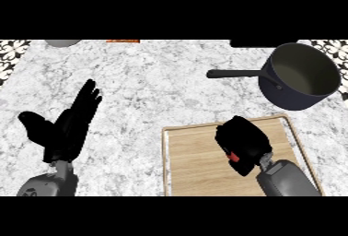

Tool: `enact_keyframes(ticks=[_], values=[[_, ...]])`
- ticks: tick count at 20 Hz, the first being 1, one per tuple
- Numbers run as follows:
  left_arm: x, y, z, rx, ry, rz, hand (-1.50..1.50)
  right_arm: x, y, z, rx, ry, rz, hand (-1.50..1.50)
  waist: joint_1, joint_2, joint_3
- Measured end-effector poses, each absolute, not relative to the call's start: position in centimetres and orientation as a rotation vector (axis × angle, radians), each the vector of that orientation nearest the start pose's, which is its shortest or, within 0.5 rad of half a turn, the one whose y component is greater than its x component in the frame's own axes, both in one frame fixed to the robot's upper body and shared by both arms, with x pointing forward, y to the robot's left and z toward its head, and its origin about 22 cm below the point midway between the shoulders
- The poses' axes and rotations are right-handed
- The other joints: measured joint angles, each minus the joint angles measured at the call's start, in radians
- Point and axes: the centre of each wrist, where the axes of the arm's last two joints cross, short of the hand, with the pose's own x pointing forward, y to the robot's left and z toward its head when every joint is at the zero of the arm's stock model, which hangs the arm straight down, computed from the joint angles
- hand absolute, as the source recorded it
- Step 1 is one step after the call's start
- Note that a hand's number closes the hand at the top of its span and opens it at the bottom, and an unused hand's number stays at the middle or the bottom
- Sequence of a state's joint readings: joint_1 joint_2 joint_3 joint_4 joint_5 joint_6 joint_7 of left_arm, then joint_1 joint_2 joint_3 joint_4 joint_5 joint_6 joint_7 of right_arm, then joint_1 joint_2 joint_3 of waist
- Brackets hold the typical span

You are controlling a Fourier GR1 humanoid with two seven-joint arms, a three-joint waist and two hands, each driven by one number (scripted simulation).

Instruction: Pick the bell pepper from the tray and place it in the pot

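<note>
The right hand (243, 140) sits over the wooden tray (194, 166), its black fingers curled downward around the bell pepper (234, 156). Of the pepper only a small red patch shows, peeking out beneath the hand on its lower left side; the rest is hidden, so its shape cannot be told. The hand and pepper lie toward the tray's right half, nearer its far edge than its near one. The grey forearm runs from the hand down to the view's lower edge, crossing the tray's near right part.

The tray is pale wood with a light raised rim, lying at the near right part of the marble counter (149, 87).

Beyond the tray's far right corner stands the pot (302, 76), dark blue-black with a greyish inside, its long handle pointing left across the counter. It is well apart from the hand.

The left hand (68, 124) rests at the counter's near left, fingers straight and pointing up, thumb spread out to the left
</note>
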State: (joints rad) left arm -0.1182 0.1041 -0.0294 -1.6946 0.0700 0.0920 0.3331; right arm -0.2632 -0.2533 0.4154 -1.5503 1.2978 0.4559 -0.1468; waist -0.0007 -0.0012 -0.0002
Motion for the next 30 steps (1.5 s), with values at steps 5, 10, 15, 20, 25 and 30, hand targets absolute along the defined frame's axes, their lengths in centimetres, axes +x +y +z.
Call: enact_keyframes(ticks=[5, 10, 15, 20, 25, 30], values=[[26.1, 24.1, 5.9, 0.064, -1.458, 0.037, 0.0, 28.5, -20.6, 3.9, -0.922, -1.036, 1.361, 1.5, -0.1, -0.005, 0.004], [25.7, 25.2, 5.7, 0.111, -1.448, 0.079, 0.0, 28.3, -24.3, 3.3, -1.13, -0.74, 0.862, 1.5, -0.177, -0.018, 0.0], [25.5, 25.7, 5.5, 0.13, -1.44, 0.095, 0.0, 28.4, -26.2, 5.4, -1.357, -0.508, 0.396, 1.5, -0.165, -0.025, -0.007], [25.6, 24.9, 5.8, 0.095, -1.451, 0.055, 0.0, 29.4, -25.8, 9.5, -1.548, -0.461, 0.076, 1.5, -0.088, -0.019, -0.011], [26.1, 23.5, 6.2, 0.038, -1.468, -0.004, 0.0, 31.0, -23.1, 14.2, -1.753, -0.51, -0.072, 1.5, -0.004, -0.006, -0.014], [26.6, 22.0, 6.4, -0.011, -1.473, -0.057, 0.0, 32.9, -19.7, 19.3, -1.928, -0.581, -0.169, 1.5, 0.055, 0.004, -0.012]])
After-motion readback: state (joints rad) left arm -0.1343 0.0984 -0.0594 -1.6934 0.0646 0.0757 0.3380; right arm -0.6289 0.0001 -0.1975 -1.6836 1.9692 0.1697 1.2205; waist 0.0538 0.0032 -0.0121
